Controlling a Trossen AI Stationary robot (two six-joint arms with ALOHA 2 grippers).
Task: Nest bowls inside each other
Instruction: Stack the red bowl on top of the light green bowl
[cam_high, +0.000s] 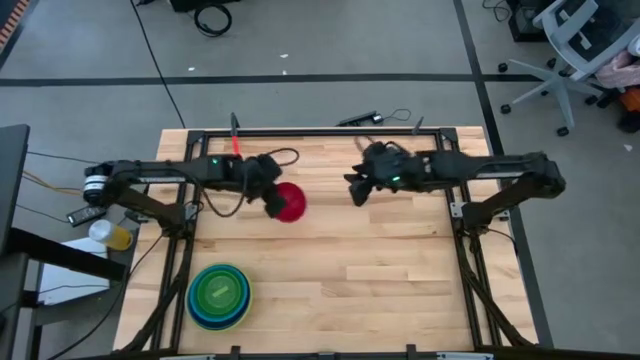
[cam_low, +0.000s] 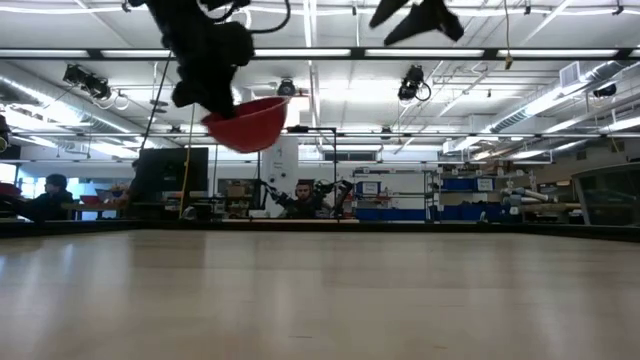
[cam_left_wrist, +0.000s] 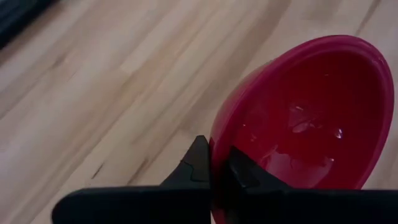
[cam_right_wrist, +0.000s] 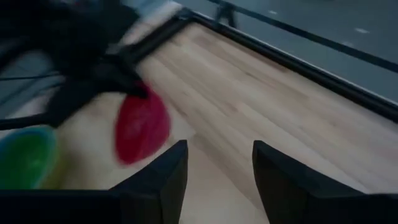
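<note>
The small red-magenta bowl (cam_high: 290, 202) hangs high over the table's far middle, with my left gripper (cam_high: 274, 201) shut on it; the low view shows the bowl (cam_low: 247, 122) well clear of the wood. My right gripper (cam_high: 355, 192) hovers to its right, open and empty, its fingers (cam_right_wrist: 163, 174) apart in the right wrist view. At the near left stands the stack of nested bowls (cam_high: 219, 296): bright green innermost, blue around it, a yellow-green rim outermost. My left gripper pinches the red bowl's rim (cam_left_wrist: 214, 144), one finger (cam_left_wrist: 244, 174) inside the bowl and one finger (cam_left_wrist: 196, 163) outside. The fingers slant down from the table's left. The bowl is lifted clear and tilted, its opening turned up and toward the gripper.
A black frame (cam_high: 320, 131) runs along the table's far edge and sides. A yellow cup (cam_high: 112, 235) sits off the table's left edge. Bare wood (cam_high: 380, 280) lies between the stack and the right side. People sit in the room behind (cam_low: 303, 197).
</note>
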